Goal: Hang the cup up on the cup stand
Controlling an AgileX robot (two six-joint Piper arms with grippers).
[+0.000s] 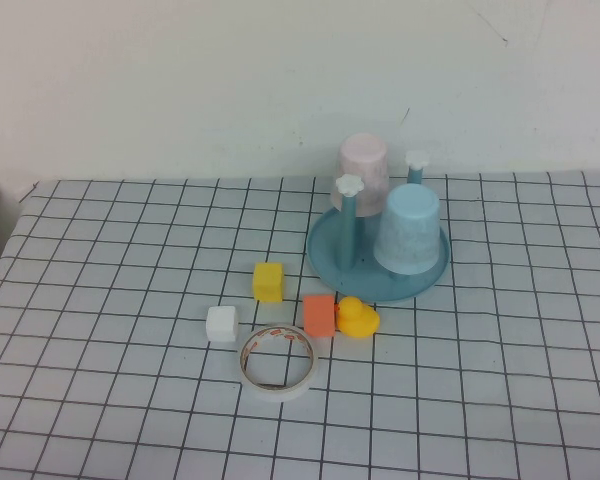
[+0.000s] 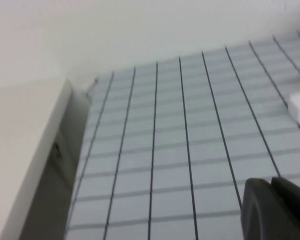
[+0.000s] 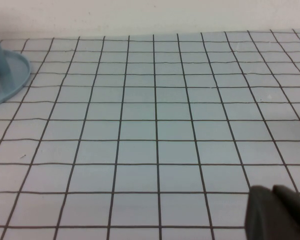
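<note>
We look down on the white table with its black grid lines (image 1: 130,300), and the teal-blue round cup stand (image 1: 325,255) sits toward the far right of centre. The light blue plastic tumbler (image 1: 409,230) is upside down on the stand's near right side, covering a peg, mouth down near the dish. Behind it the pale pink cup (image 1: 365,172) is inverted on a rear peg. Two blue pegs with white flower caps are bare: one at the front left (image 1: 350,185), one at the back right (image 1: 416,159).

In front of the stand we see a yellow cube (image 1: 268,281), a white cube (image 1: 222,323), an orange cube (image 1: 319,315) and a yellow rubber duck (image 1: 358,319) just beside it. A roll of tape (image 1: 278,361) lies flat nearest to us.

Neither arm appears from above. The left gripper (image 2: 275,210) hangs well above bare grid near the table's left edge, fingers together, holding nothing. The right gripper (image 3: 277,215) is likewise pressed together and empty, over open grid, with the stand's rim (image 3: 10,82) well apart from it.
</note>
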